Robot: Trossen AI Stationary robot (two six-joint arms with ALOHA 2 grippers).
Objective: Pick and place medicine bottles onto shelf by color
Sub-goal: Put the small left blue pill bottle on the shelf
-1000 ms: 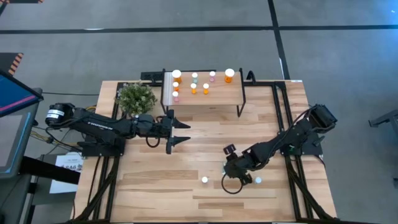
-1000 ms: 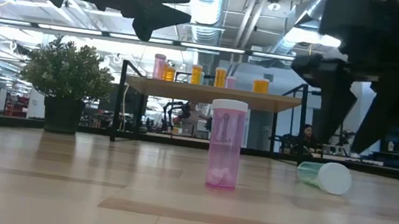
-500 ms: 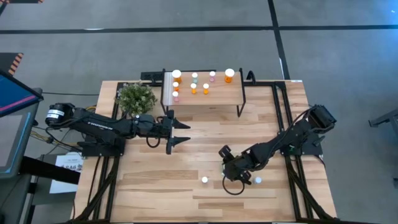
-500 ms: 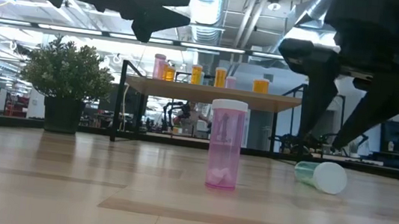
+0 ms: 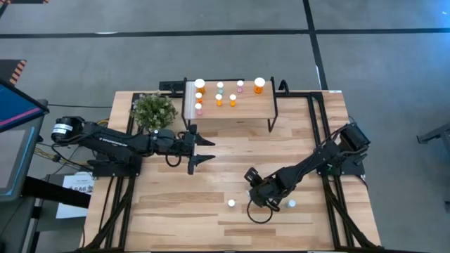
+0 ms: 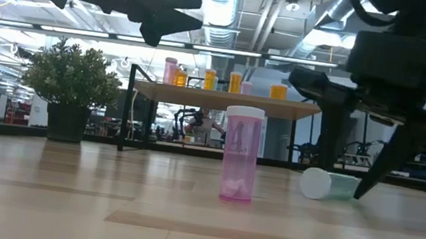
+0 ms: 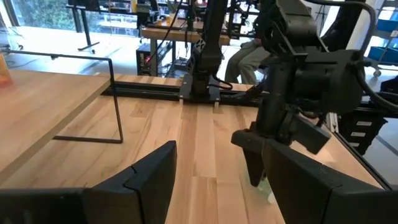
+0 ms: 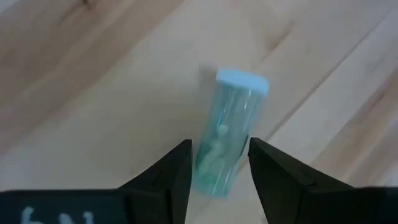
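Note:
A pale green bottle point(image 6: 332, 185) with a white cap lies on its side on the tabletop; it also shows in the right wrist view point(image 8: 227, 137). My right gripper point(image 5: 260, 199) is open right over it, a finger on each side of its bottom end point(image 8: 211, 180). A pink bottle point(image 6: 240, 155) stands upright to its left; from above only its white cap point(image 5: 231, 203) shows. Several orange, green and pink bottles stand on the shelf point(image 5: 246, 111) at the far side. My left gripper point(image 5: 212, 150) hangs open and empty above the table's middle left. My right gripper straddles the lying green bottle near its bottom end, fingers point(image 8: 174, 180) slanting down and lying along it. One fingertip point(image 6: 362, 191) stands right at the bottle's end. Whether any finger touches the bottle I cannot tell.
Another white-capped bottle point(image 5: 291, 204) stands right of my right gripper. A potted plant point(image 5: 153, 110) stands at the far left beside the shelf. Bare wood lies between the shelf and the loose bottles.
My right gripper has gone down and toward the table's left edge, over the green bottle. The green bottle has turned about on the table: its cap pointed toward the right edge before and now points toward the left.

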